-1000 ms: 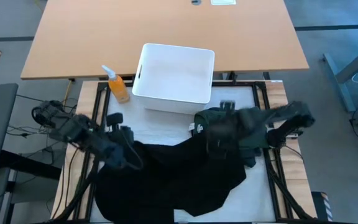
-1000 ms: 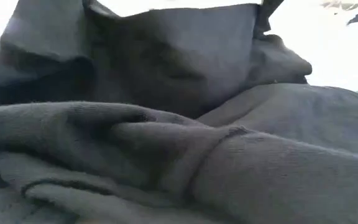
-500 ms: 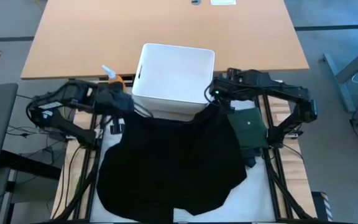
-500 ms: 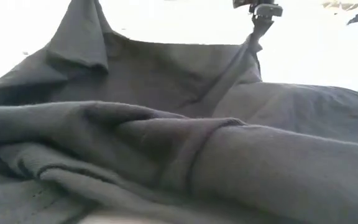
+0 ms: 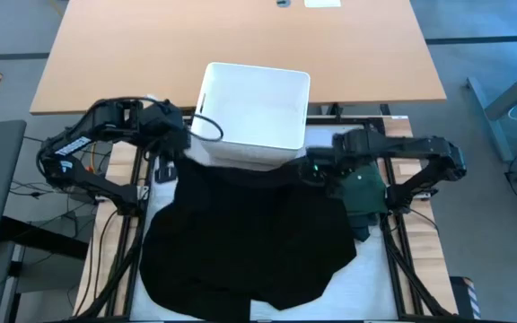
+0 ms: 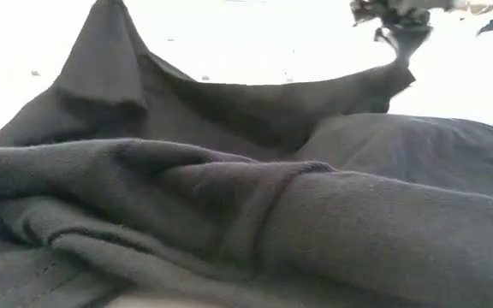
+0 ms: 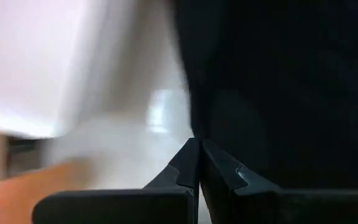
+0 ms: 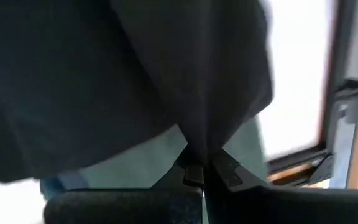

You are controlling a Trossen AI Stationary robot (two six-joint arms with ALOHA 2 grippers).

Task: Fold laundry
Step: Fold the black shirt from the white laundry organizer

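Note:
A black garment point(image 5: 249, 233) of the laundry lies spread over the table, its near part bunched in folds point(image 6: 229, 214) in front of the low camera. Its far edge is raised off the table at both corners. My left gripper point(image 5: 179, 144) is shut at the far left corner, beside the white bin point(image 5: 254, 103). My right gripper point(image 5: 315, 169) is shut on the far right corner, lower down. A dark green garment point(image 5: 363, 190) lies on the table under the right arm. My left gripper pinches the black garment's far left corner point(image 7: 199, 134) between its shut fingers, coming from above and slanting down. The cloth rises to a peak point(image 6: 105, 34) there and falls away to the table. My right gripper pinches a gathered fold at the garment's far right corner point(image 8: 194, 144), fingers pointing steeply down. The cloth hangs from the fingertips point(image 6: 398, 47), and the edge between the two holds sags a little.
The white bin stands at the table's far middle, just beyond the raised edge. An orange bottle point(image 5: 157, 103) is mostly hidden behind the left arm. A wooden desk point(image 5: 240, 36) lies beyond the table. Metal frame rails point(image 5: 393, 224) run along both table sides.
Both grippers have carried the garment's far edge from the table's middle toward the far edge and the bin, drawing the bunched cloth out flat. My right gripper has then come down and back toward the near edge. Both have stayed shut.

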